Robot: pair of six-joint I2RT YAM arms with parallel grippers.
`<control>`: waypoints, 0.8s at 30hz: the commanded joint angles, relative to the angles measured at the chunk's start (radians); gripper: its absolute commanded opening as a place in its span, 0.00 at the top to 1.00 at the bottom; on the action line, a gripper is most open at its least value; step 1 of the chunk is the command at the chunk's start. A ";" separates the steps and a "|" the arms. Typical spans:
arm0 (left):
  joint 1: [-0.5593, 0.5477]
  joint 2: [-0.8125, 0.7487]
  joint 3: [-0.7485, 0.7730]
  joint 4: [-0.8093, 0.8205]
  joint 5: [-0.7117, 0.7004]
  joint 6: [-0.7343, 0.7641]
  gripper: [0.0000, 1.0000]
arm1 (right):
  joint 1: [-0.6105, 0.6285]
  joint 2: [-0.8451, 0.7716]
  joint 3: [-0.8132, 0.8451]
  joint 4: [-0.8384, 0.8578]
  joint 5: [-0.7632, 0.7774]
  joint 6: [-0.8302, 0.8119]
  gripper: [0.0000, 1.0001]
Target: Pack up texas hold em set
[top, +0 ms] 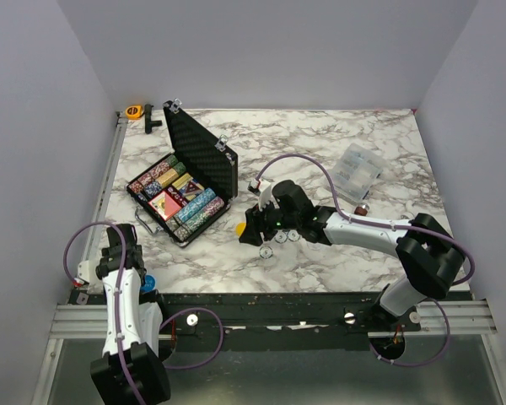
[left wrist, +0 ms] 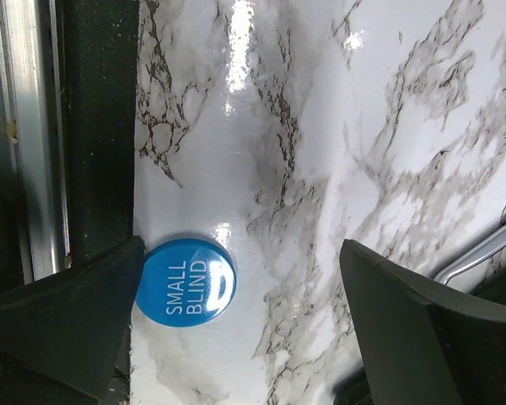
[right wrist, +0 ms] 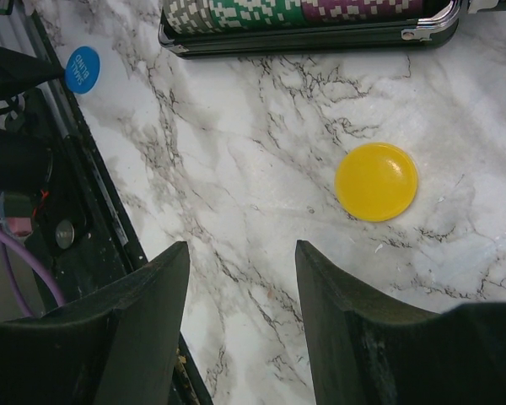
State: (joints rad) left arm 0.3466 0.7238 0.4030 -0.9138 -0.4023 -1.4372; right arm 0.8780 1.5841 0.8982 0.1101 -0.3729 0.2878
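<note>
Top view: the case (top: 185, 192) lies open on the left half of the bench (top: 320, 143), with its lid (top: 201, 150) raised at the far side and rows of chips (top: 196, 211) and card decks (top: 175, 196) in the tray. A yellow disc (top: 239, 228) lies on the bench just beside the case's right corner. A blue disc (top: 148, 283) lies at the near edge, close to the folded left arm (top: 122, 287). The right arm (top: 371, 232) stretches leftward across the bench, and the right jaws are raised over the marble just beside the yellow disc. A tape roll (top: 134, 111) sits at the far left corner, and a clear plastic box lies far right, well apart from the case. Left wrist view: the left jaws stand fully open above the bench and hold nothing. The blue disc (left wrist: 185, 278), lettered SMALL BLIND, lies flat between the fingers (left wrist: 59, 321), against the one on the view's left. Whether the two touch cannot be told. A silver bar (left wrist: 481, 253) shows at the right margin. Right wrist view: the right jaws are partly open, and only bare marble shows between the fingers (right wrist: 110, 337). The yellow disc (right wrist: 376, 181) lies flat ahead of the jaws and off to the view's right, outside the gap. The case's front wall (right wrist: 304, 38) and a row of chips (right wrist: 287, 10) run along the top of the view. The blue disc (right wrist: 83, 69) appears at upper left, near the bench edge.
</note>
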 commanded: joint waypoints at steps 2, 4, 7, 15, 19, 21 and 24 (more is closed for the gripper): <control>0.008 -0.003 -0.020 0.104 0.066 0.092 0.01 | 0.008 0.003 -0.001 0.009 -0.024 0.003 0.44; 0.008 -0.001 -0.039 0.148 0.111 0.106 0.01 | 0.008 0.005 0.001 0.007 -0.023 0.004 0.44; 0.007 0.032 -0.052 0.133 0.140 0.077 0.01 | 0.007 -0.002 -0.003 0.006 -0.020 0.003 0.44; 0.006 0.271 -0.002 0.206 0.243 0.172 0.01 | 0.007 0.001 -0.015 0.029 -0.008 -0.005 0.44; -0.005 0.344 0.027 0.246 0.290 0.199 0.08 | 0.007 -0.023 -0.030 0.033 0.011 -0.015 0.44; -0.027 0.371 0.036 0.261 0.311 0.193 0.13 | 0.007 -0.036 -0.042 0.040 0.028 -0.022 0.44; -0.092 0.436 0.070 0.277 0.342 0.185 0.19 | 0.007 -0.048 -0.060 0.057 0.051 -0.024 0.44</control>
State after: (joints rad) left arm 0.3283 1.0615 0.5041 -0.7731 -0.2699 -1.2018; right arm 0.8780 1.5726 0.8669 0.1276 -0.3630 0.2855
